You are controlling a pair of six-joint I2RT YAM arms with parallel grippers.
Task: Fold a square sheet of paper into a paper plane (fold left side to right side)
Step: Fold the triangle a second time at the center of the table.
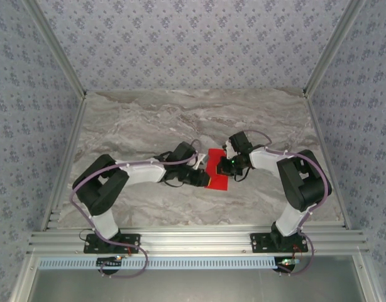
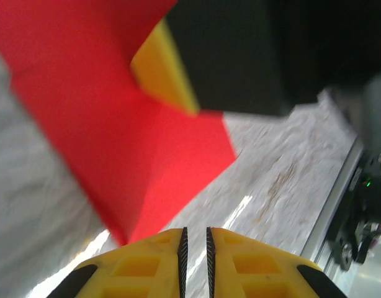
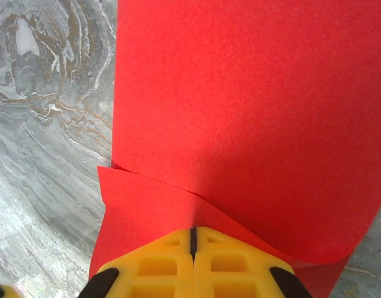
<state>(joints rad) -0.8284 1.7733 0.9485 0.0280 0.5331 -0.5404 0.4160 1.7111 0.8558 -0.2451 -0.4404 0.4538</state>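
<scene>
Right gripper (image 3: 193, 232) clamps paper (image 3: 252, 93), left gripper (image 2: 195, 234) ajar

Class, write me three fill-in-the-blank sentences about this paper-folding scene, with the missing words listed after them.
1. The sheet of paper is ____ in colour.
2. The right gripper has its jaws ____ on the sheet.
3. The table under the sheet has a ____ pattern.
Missing words: red; shut; marble.
</scene>
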